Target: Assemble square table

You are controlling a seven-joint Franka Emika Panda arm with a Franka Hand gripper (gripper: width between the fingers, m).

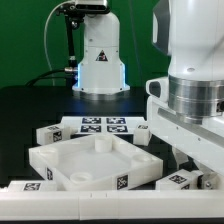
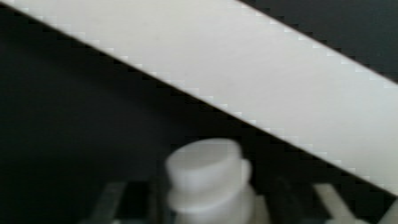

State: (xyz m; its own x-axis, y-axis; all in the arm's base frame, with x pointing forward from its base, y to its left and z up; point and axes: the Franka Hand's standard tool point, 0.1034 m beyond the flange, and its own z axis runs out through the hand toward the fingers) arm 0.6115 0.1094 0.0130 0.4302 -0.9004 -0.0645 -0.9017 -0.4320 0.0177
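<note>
The white square tabletop [image 1: 88, 160] lies tray-side up at the exterior view's lower left, its round corner sockets showing. Tagged white legs lie around it: one by its far left corner [image 1: 48, 133], one by its far right corner [image 1: 141, 131], one at its right [image 1: 180, 181]. The arm's big wrist [image 1: 192, 105] hangs over the right side and hides the fingers there. In the wrist view my gripper [image 2: 210, 203] is closing on a chunky white leg [image 2: 205, 170] that stands between the dark fingers [image 2: 119, 202]. A broad blurred white surface [image 2: 214, 70] crosses beyond it.
The marker board [image 1: 102, 125] lies behind the tabletop. A long white bar [image 1: 60, 193] runs along the front edge. The arm's base [image 1: 98, 60] stands at the back, on the black table.
</note>
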